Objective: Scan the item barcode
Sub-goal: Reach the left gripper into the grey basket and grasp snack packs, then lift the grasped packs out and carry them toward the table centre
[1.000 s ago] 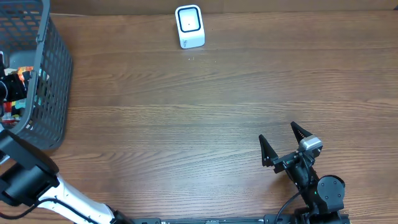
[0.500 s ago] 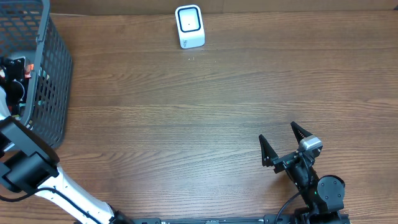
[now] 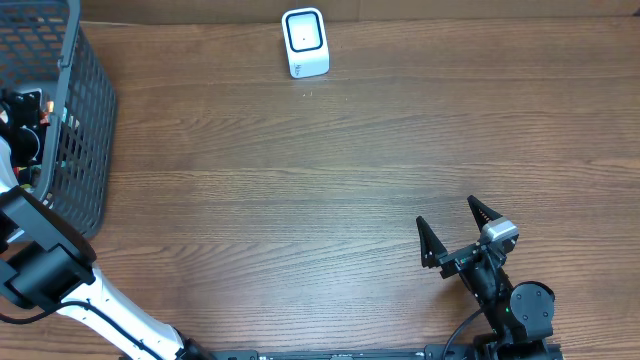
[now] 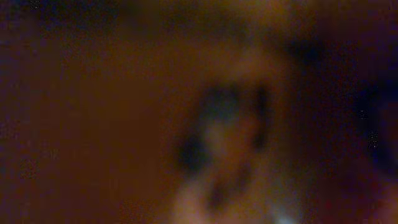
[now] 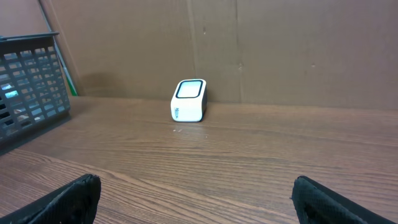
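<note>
My left arm reaches down into the dark grey mesh basket point(image 3: 88, 120) at the table's left edge. Its gripper point(image 3: 22, 125) is deep among the contents. An orange and red bit of an item point(image 3: 40, 108) shows beside it, but I cannot make out a barcode or a grip. The left wrist view is a dark brown blur. A white scanner point(image 3: 305, 42) with a pale, dark-rimmed window stands at the far edge, also in the right wrist view as the scanner point(image 5: 188, 99). My right gripper point(image 3: 455, 235) rests near the front right, open and empty point(image 5: 194, 184).
The basket point(image 5: 31, 81) stands to the left in the right wrist view, with a brown cardboard wall point(image 5: 280, 50) behind the table. Bare wood tabletop point(image 3: 330, 180) lies between basket, scanner and right arm.
The left gripper moved lower inside the basket and is now closing. The right arm has not moved.
</note>
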`<state>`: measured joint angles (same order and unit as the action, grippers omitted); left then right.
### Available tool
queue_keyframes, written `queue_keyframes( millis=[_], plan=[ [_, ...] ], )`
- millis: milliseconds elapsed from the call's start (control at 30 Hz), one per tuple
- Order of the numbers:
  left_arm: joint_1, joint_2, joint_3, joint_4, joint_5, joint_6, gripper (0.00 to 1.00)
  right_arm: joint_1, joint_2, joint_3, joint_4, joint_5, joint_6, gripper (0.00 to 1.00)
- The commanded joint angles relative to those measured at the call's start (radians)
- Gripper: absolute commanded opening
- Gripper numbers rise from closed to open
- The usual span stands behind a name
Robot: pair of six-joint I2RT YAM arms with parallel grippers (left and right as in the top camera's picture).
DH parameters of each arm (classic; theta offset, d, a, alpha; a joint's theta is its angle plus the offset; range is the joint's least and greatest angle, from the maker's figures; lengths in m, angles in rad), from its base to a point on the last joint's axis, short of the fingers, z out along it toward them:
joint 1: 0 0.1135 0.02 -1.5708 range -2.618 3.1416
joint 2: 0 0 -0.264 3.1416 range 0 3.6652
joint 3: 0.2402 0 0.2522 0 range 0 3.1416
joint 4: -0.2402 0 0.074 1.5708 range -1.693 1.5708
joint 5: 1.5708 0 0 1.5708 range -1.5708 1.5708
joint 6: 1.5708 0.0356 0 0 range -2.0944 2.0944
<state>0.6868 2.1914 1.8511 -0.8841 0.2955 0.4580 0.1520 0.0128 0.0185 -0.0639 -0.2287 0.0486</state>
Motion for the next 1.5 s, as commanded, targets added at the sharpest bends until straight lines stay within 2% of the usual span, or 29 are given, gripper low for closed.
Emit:
queue_keyframes(
  millis=[0,300,467,667,800,900,1100,1233,1467],
  plan=[
    [-0.006,-0.058,0.024,-0.004,0.003,-0.047,0.52,0.004,-0.01,-0.011,0.005,0.007,-0.004,1.0],
    [-0.006,-0.242,0.026,0.026,-0.003,-0.138,0.51,0.004,-0.01,-0.011,0.005,0.007,-0.004,1.0],
    [-0.006,-0.374,0.026,0.065,-0.071,-0.206,0.52,0.004,-0.01,-0.011,0.005,0.007,-0.004,1.0],
    [-0.01,-0.557,0.026,0.096,-0.066,-0.382,0.52,0.004,-0.01,-0.011,0.005,0.007,-0.004,1.0],
    [-0.029,-0.645,0.026,0.052,-0.066,-0.511,0.47,0.004,-0.01,-0.011,0.005,0.007,-0.004,1.0],
    [-0.069,-0.704,0.026,0.001,-0.066,-0.565,0.41,0.004,-0.01,-0.011,0.005,0.007,-0.004,1.0],
    [-0.215,-0.781,0.026,-0.118,-0.067,-0.629,0.38,0.004,-0.01,-0.011,0.005,0.007,-0.004,1.0],
    [-0.363,-0.787,0.025,-0.204,-0.075,-0.644,0.38,0.004,-0.01,-0.011,0.005,0.007,-0.004,1.0],
    [-0.675,-0.756,-0.002,-0.274,-0.211,-0.721,0.37,0.004,-0.01,-0.011,0.005,0.007,-0.004,1.0]
  ],
)
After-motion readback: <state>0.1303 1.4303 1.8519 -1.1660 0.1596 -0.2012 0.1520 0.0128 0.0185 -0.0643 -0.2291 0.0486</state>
